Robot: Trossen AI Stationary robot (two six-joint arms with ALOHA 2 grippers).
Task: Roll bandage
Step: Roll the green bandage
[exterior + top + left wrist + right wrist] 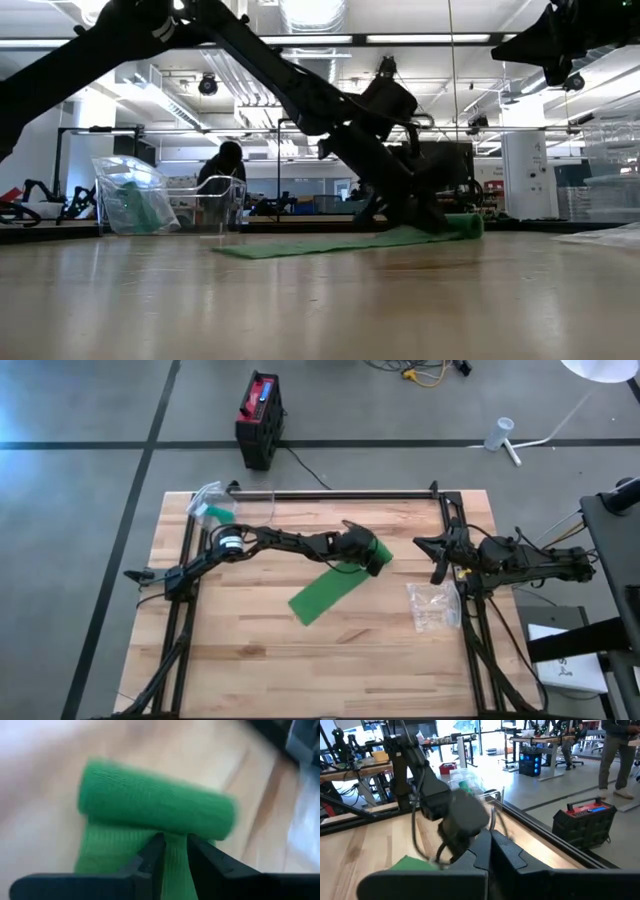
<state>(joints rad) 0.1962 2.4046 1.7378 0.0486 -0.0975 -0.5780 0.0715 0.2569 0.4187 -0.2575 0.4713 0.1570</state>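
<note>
2 arms are in view; only the left one is working. We take the green bandage [333, 590] as our landmark: it lies near the middle of the wooden table [250, 670], a flat strip running diagonally, with a rolled-up end at its far right tip.

Left of the bandage, near the table's far left corner, sits a clear plastic bag [212, 503] with something green inside. The left arm reaches from that side across to the bandage's rolled end. The left gripper [368, 555] is down on the roll; in the left wrist view its fingers [150, 857] stand narrowly parted, with the flat strip running between them just short of the roll [155, 805]. We cannot tell whether they pinch the cloth or only straddle it.

Right of the bandage, an empty clear wrapper [433, 605] lies on the wood. Beyond it the right gripper [437, 563] waits at the table's right edge, clenched on nothing.

Our judgement: rolling is in hand, early on, as most of the strip is still flat. The next move calls for turning the roll onward along the strip, keeping it square so the layers do not skew.
</note>
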